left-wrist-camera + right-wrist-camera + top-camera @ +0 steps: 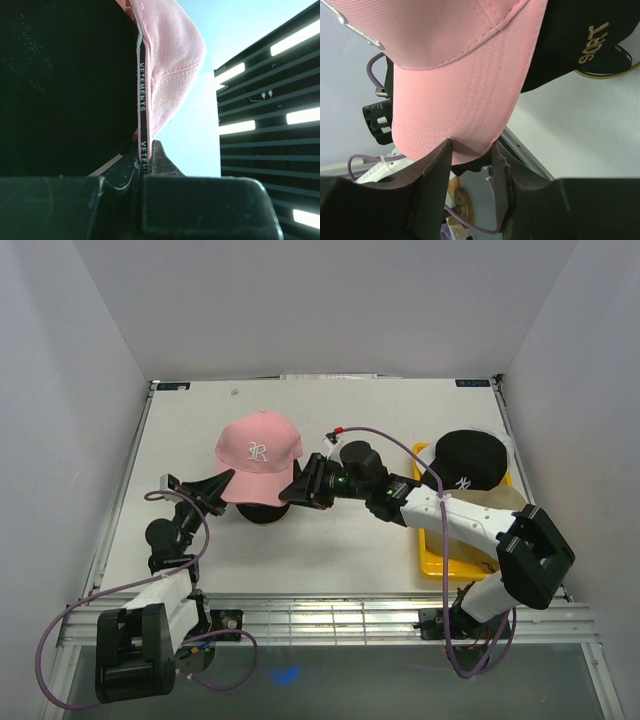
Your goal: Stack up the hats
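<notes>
A pink hat (258,452) hangs over a black hat (262,512) left of centre. My left gripper (222,481) is shut on the pink hat's left rim; in the left wrist view its jaws (147,146) pinch the lettered inner band of the pink hat (170,55). My right gripper (298,489) is at the pink hat's right side. In the right wrist view it (472,146) is open, its fingertips at the edge of the pink brim (455,100), with the black hat (580,35) behind. Another black hat (466,459) lies on a tan hat (503,498). The white hat shows only at its edges, around the black hat in the tray.
A yellow mesh tray (440,562) at the right holds the black, white and tan hats. Grey walls close in the table on three sides. A metal rail (330,618) runs along the near edge by the arm bases.
</notes>
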`<state>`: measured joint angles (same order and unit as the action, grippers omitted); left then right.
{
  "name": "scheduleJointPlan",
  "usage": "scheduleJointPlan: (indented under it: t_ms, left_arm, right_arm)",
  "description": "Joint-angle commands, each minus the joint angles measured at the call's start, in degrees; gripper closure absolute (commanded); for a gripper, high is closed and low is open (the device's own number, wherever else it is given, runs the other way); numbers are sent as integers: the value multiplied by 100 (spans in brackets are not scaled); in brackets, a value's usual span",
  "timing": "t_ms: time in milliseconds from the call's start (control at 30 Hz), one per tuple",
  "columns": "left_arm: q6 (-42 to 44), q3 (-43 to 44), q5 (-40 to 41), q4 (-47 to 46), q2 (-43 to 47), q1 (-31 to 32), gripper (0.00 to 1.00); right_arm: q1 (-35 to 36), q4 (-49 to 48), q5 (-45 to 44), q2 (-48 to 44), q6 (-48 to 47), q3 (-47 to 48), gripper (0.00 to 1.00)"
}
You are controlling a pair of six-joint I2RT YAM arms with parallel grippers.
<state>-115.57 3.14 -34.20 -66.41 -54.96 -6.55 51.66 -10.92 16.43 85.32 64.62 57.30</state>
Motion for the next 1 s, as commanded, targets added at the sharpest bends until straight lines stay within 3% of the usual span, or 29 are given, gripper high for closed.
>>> scheduleJointPlan:
  t_ms: [0, 267, 400, 700, 967]
  left_arm:
    - [-678, -648, -131, 339, 248, -13, 99]
    - [-406, -577, -236, 779, 390, -101, 83]
    - [-317, -612, -298, 788, 354, -119, 76]
    - [-115, -665, -395, 858, 302, -224, 46]
    - [192, -577, -527, 1446, 495, -321, 43]
  right_arm:
    - [81, -393, 19, -68, -20, -78, 60]
    - [81, -402, 54, 37, -11, -96, 77]
    - [81, -420, 54, 99, -11, -114, 79]
    - [81, -429, 89, 196, -55, -114, 82]
    - [81, -385, 63, 231, -99, -122, 84]
